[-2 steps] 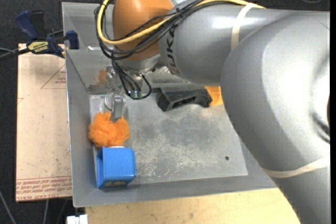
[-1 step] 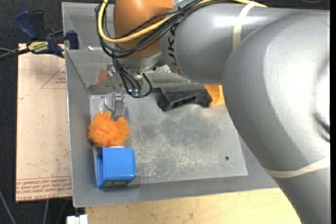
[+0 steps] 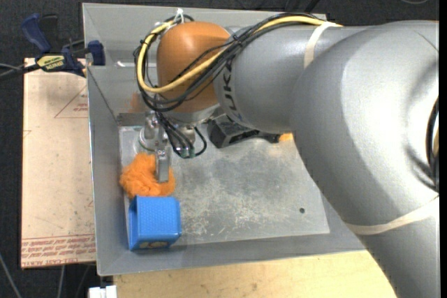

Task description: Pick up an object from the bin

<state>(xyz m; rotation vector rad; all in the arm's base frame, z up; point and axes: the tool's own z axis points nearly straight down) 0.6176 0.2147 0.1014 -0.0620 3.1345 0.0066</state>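
Note:
My gripper [image 3: 163,168] hangs at the bin's left side and its tip reaches down into the right edge of a soft orange crumpled lump [image 3: 142,178]. Just in front of that lump, near the bin's front left corner, sits a blue cube-shaped box [image 3: 154,222] with a small mark on its front face. The lump and the box touch or nearly touch.
The arm with its orange cover and yellow and black cables spans the bin from the right and hides the back and right of the floor. A small orange bit [image 3: 283,138] peeks out under the arm at mid-bin. The bin's left wall stands close to the gripper.

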